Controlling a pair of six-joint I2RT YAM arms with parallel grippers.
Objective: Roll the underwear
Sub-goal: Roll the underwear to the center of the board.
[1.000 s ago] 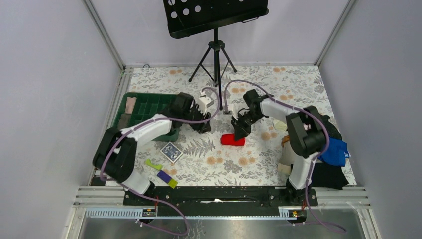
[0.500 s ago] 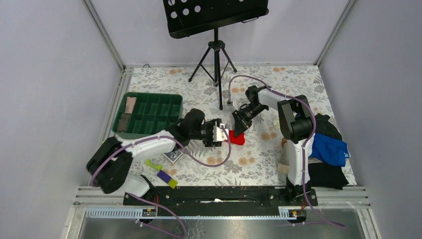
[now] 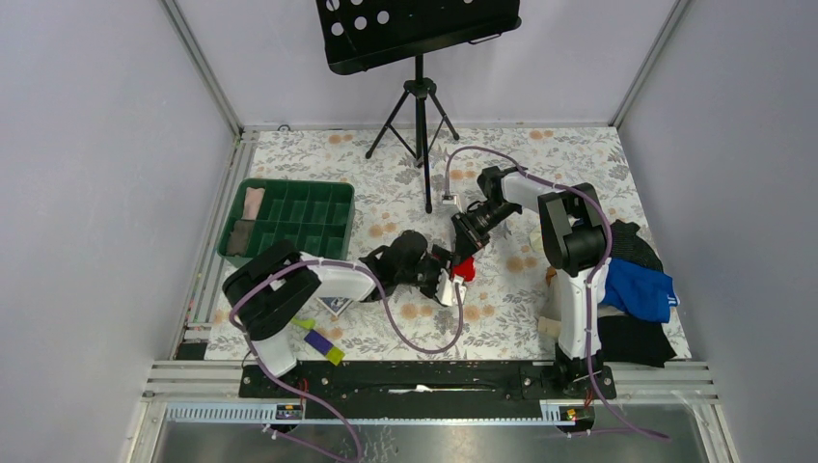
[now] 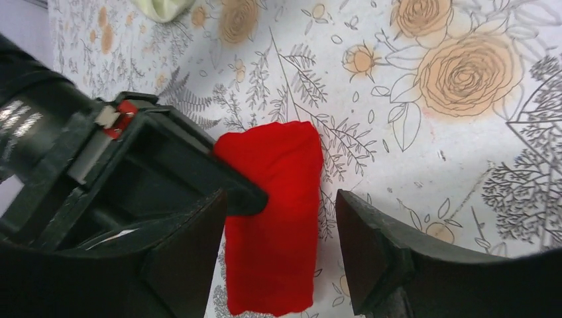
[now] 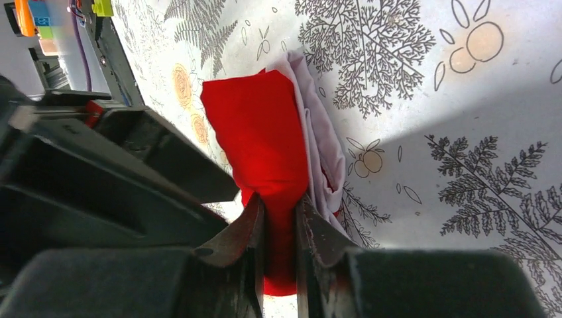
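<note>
Pinching soft red oblong underwear (image 5: 258,132), right hand (image 5: 280,202), smooth floral-printed table (image 5: 464,99)

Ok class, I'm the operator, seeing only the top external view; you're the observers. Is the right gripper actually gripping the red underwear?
Observer: Yes; the right wrist view shows the right gripper shut on the underwear, red cloth pinched between its jaws.
Operator: And the left gripper?
Observer: Left wrist view: the left gripper is open, jaws either side of the folded cloth, not closed on it.
Operator: Any trim visible?
Observer: Yes, a pale waistband shows along one edge in the right wrist view.
</note>
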